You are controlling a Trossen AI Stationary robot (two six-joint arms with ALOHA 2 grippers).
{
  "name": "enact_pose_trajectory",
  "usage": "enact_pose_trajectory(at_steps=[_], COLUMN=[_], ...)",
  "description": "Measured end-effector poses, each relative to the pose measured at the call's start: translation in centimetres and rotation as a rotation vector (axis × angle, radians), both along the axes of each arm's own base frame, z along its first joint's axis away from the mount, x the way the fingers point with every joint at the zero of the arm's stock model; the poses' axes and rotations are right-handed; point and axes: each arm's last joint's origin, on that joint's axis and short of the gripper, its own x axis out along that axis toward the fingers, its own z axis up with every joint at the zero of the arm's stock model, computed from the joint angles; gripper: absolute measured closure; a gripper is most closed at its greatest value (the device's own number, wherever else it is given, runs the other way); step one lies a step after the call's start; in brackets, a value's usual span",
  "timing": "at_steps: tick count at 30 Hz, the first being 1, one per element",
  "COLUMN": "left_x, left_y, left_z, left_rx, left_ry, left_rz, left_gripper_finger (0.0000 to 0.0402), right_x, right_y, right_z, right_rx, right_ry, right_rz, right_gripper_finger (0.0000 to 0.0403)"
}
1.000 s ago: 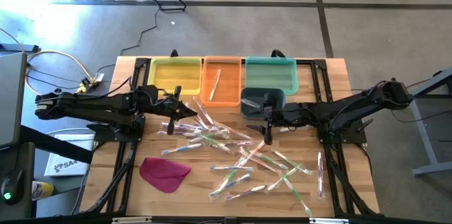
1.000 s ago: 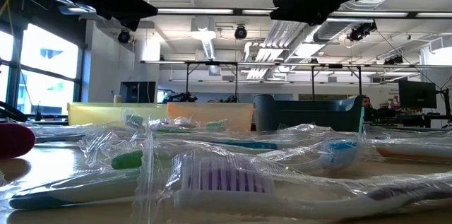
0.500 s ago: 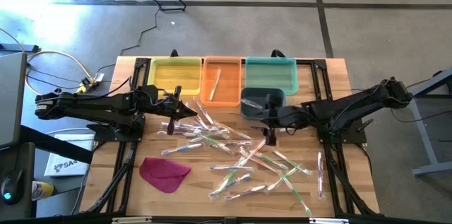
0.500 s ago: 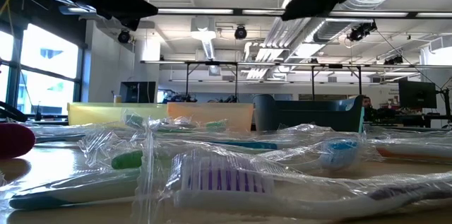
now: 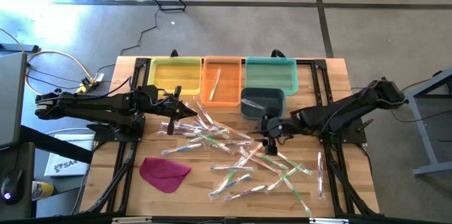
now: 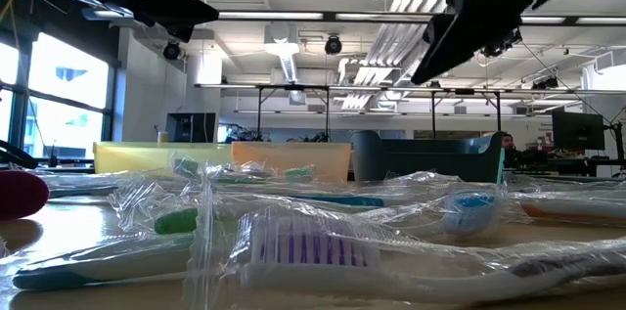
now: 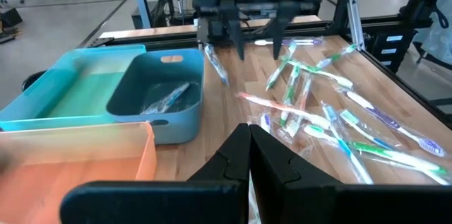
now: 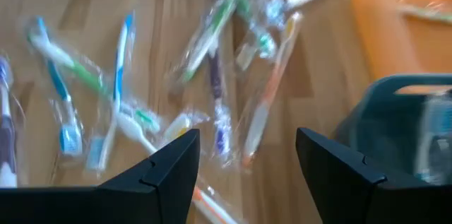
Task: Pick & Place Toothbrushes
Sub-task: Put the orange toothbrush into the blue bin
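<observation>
1. Near edge of table (image 5: pixel 339 68): magenta cloth (image 5: pixel 164 172) at front left; toothbrushes (image 5: pixel 240 155) in clear wrappers scattered across the front and middle of the wood; one lies apart near the right rail (image 5: pixel 320 173).
2. Low view: a wrapped brush with purple bristles (image 6: pixel 303 248) lies closest; green and blue handles behind it; all flat on the table.
3. Right gripper (image 5: pixel 268 138): hovers over the middle of the pile, just in front of the dark bin (image 5: pixel 262 101); fingers spread wide, nothing between them; right wrist view looks down past both fingers (image 8: pixel 169 167) onto loose brushes, an orange-handled one (image 8: pixel 268 97) between them.
4. Left gripper (image 5: pixel 189 111): above the table left of centre, at the pile's back-left edge, in front of the yellow tray (image 5: pixel 174 75); fingers (image 7: pixel 265 160) pressed together, empty.
5. Dark bin: holds at least one wrapped brush (image 7: pixel 168 97), seen in left wrist view.
6. Far row: yellow tray left; orange tray (image 5: pixel 222 80) middle, one brush (image 5: pixel 214 83) inside; teal tray (image 5: pixel 270 73) right, behind the dark bin.
7. Low view background: room with ceiling lights and desks beyond the trays.
</observation>
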Motion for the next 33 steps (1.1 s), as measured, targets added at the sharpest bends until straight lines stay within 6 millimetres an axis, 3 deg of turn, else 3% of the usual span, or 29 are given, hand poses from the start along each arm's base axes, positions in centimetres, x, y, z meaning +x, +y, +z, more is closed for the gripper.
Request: enact_pose_trajectory(at_steps=[19, 33], left_x=[0.0, 0.0], left_y=[0.0, 0.0], left_z=[0.0, -0.1], left_rx=[0.001, 0.001], left_ry=[0.0, 0.008], left_rz=[-0.002, 0.002], left_gripper_finger=[0.0401, 0.0401], right_x=[1.3, 0.8], right_y=[1.2, 1.1], right_z=[-5.0, -5.8], right_rx=[0.077, 0.056], right_ry=[0.235, 0.324], right_rz=[0.054, 0.048], right_gripper_finger=[0.0174, 0.0174])
